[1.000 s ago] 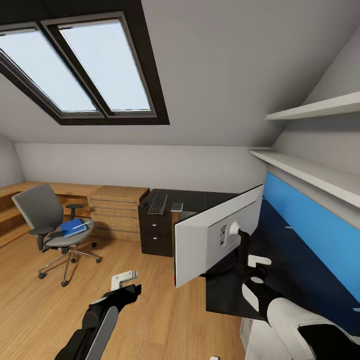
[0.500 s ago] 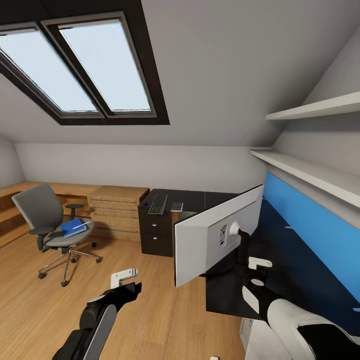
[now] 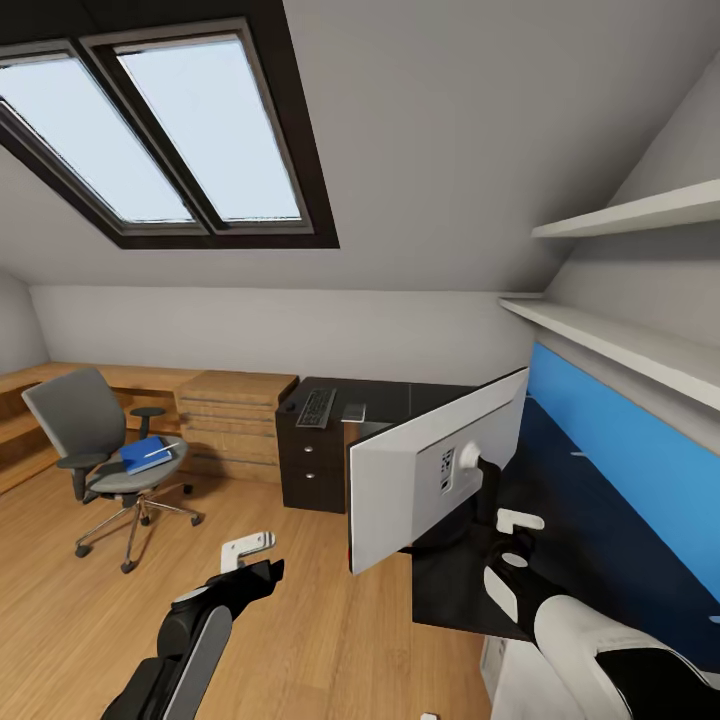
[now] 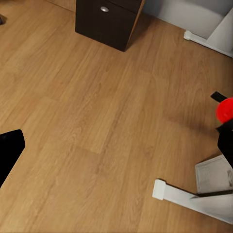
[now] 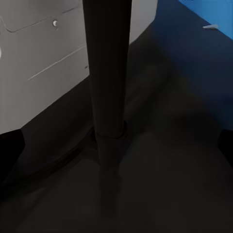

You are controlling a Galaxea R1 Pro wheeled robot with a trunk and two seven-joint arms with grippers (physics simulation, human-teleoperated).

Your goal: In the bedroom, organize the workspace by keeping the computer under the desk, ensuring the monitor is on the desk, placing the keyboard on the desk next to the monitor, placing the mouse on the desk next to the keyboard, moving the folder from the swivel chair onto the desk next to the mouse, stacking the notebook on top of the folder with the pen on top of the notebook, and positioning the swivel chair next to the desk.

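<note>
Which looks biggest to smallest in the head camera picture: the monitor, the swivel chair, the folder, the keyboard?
1. monitor, nearest the camera, which helps
2. swivel chair
3. folder and keyboard look alike; too close to rank

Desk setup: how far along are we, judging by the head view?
Done: the monitor stands on the desk; the keyboard lies on its far end. In hand: right gripper sits open by the monitor's stem. Left: the folder lies on the swivel chair, away from the desk.

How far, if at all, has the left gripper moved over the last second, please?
Yes, slightly: the left gripper has crept up the picture, toward the black drawer unit, while the swivel chair stays put.
</note>
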